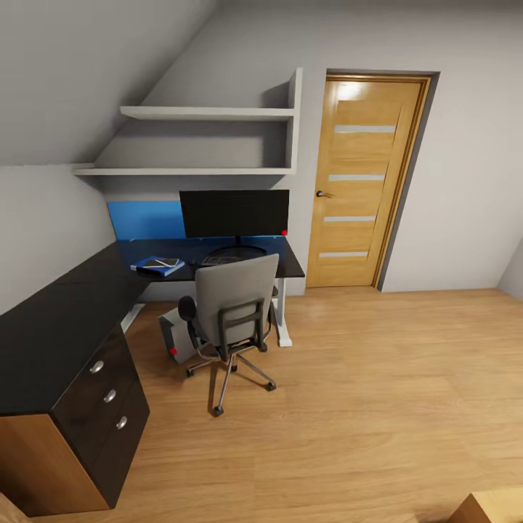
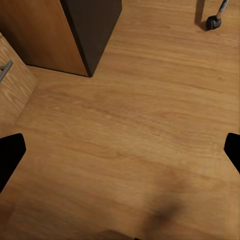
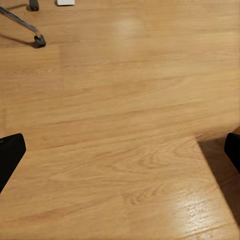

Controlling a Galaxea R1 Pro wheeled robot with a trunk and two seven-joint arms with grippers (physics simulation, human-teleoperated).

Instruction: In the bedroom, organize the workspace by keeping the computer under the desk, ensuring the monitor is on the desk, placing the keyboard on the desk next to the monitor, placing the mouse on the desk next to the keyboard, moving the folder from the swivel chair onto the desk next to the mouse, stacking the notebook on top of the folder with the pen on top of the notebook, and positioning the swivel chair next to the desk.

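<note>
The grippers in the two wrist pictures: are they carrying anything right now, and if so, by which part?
Nothing is held. The left gripper and the right gripper are both open, with only the wooden floor between their fingertips.

Glossy black L-shaped desk top (image 1: 51, 341) with dark drawer fronts on my left, grey padded swivel chair (image 1: 236, 301), black flat monitor (image 1: 234, 213) with a red dot, bright blue flat folder (image 1: 156, 267), honey-brown plank floor (image 1: 363, 407), my black fingertips (image 2: 10, 155).

wooden floor (image 3: 130, 130), chair caster (image 3: 39, 41) on chrome leg — right gripper (image 3: 120, 152) fingertips spread
</note>
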